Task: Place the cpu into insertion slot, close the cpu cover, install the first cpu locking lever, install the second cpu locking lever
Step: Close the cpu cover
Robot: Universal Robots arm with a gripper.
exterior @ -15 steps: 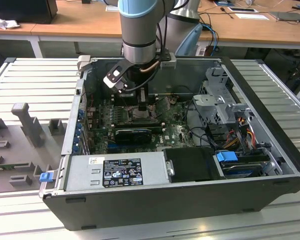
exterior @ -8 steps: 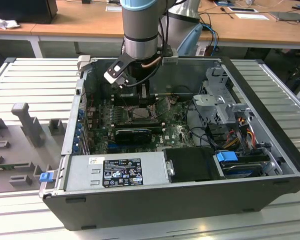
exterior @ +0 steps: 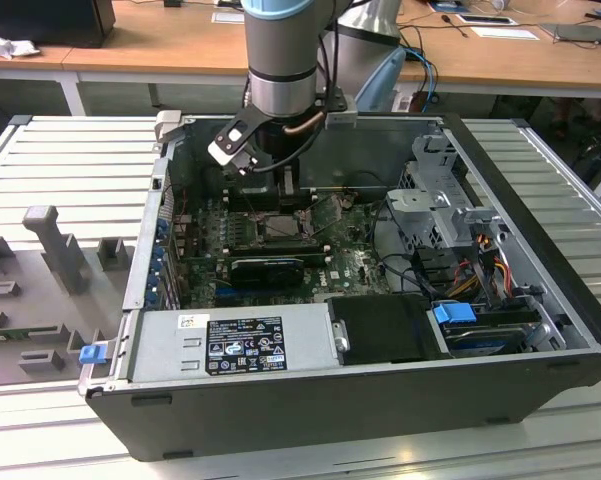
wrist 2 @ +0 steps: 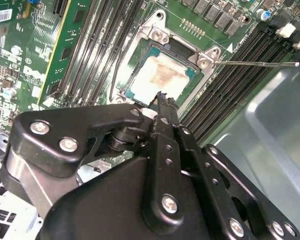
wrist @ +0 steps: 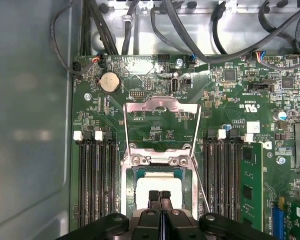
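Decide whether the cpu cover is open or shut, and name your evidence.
Open. In the first wrist view the cpu cover stands swung back on its hinge, leaving the pale cpu uncovered.

Access over the cpu [wrist: 159,182] is free: the cpu cover [wrist: 159,105] stands tilted back. Memory slots [wrist: 96,180] hem both sides. Thin lever rod [wrist 2: 254,63] juts alongside. Cables [wrist: 189,30] crowd the far case wall.

cpu [wrist: 158,182] partly hidden behind hand [wrist: 159,195] — insertion slot [wrist: 131,194] rim too.
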